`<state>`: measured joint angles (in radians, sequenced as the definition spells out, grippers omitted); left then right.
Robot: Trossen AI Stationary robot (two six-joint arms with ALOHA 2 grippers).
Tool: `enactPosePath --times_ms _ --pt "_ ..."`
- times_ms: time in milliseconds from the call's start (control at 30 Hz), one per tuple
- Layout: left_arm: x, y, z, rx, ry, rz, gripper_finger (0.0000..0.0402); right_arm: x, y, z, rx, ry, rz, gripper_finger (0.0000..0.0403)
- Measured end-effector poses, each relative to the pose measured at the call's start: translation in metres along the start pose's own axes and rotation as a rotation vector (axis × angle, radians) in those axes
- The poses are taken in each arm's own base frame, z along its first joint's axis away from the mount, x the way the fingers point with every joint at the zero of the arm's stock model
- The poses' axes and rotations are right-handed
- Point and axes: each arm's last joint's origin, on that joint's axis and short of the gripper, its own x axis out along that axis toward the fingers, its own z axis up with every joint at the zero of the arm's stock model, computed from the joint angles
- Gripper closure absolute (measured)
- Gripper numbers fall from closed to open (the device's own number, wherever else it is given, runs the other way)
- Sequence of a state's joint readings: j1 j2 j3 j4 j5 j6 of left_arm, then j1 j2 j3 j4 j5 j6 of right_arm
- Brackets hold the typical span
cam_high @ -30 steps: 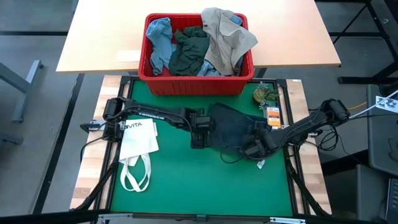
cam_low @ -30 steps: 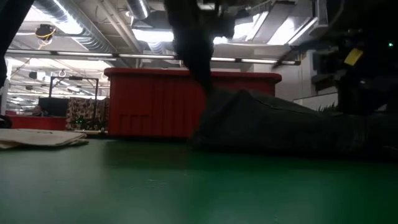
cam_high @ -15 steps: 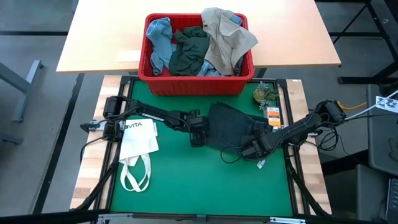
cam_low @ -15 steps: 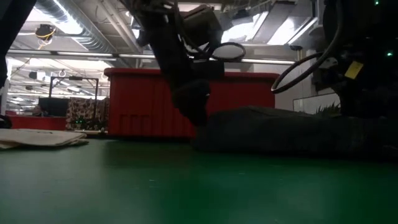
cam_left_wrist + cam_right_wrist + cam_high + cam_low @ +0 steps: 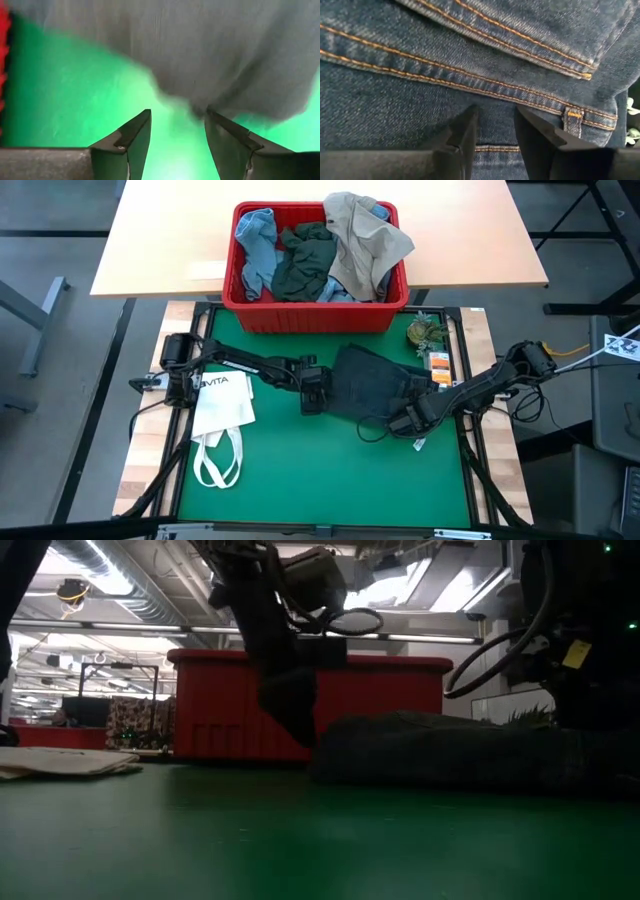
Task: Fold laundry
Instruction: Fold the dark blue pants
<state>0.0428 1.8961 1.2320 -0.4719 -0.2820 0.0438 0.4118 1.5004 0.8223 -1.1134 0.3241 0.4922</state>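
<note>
Dark navy jeans point(image 5: 375, 385) lie folded on the green mat point(image 5: 300, 470), a low flat pile in the low view point(image 5: 460, 750). My left gripper point(image 5: 312, 398) stands open just off the jeans' left edge, slanting down. Only mat shows between its fingers point(image 5: 177, 120), with the cloth's edge point(image 5: 200, 65) just ahead. My right gripper point(image 5: 405, 420) is on the jeans' near right part, with denim filling the gap between its fingers point(image 5: 496, 115). More laundry fills the red basket point(image 5: 250, 315): light blue point(image 5: 255, 240), dark green-grey point(image 5: 305, 260) and beige point(image 5: 365, 235) pieces. My right gripper comes at the jeans steeply from above, near their near right corner. Its two fingers point(image 5: 467, 130) stand in the denim beside a stitched seam and a belt loop point(image 5: 575, 117), with cloth point(image 5: 495, 135) between them. How many layers it has, I cannot tell. The jeans lie on the mat.
The red basket stands at the mat's far edge, half on a wooden table point(image 5: 160, 240). A white tote bag point(image 5: 222, 415) lies at the mat's left. A small green plant point(image 5: 425, 332) and an orange packet point(image 5: 439, 365) sit at the far right. The mat's near half is bare.
My left gripper has come down and a little toward the table's left edge, off the jeans' left end. That end stood humped up a second ago and has sunk flat onto the mat. My right gripper has kept its place.
</note>
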Motion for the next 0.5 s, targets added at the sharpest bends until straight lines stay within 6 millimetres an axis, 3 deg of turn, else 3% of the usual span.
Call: enactPosePath --times_ms 267,500 --pt "-0.046 0.014 0.006 -0.028 -0.075 0.003 0.0221 -0.015 -0.006 -0.001 -0.026 0.064 -0.022 0.0269" --pt "-0.074 0.014 0.021 -0.074 -0.272 -0.017 0.0221 -0.037 -0.009 0.012 -0.025 -0.029 -0.023 0.0269"
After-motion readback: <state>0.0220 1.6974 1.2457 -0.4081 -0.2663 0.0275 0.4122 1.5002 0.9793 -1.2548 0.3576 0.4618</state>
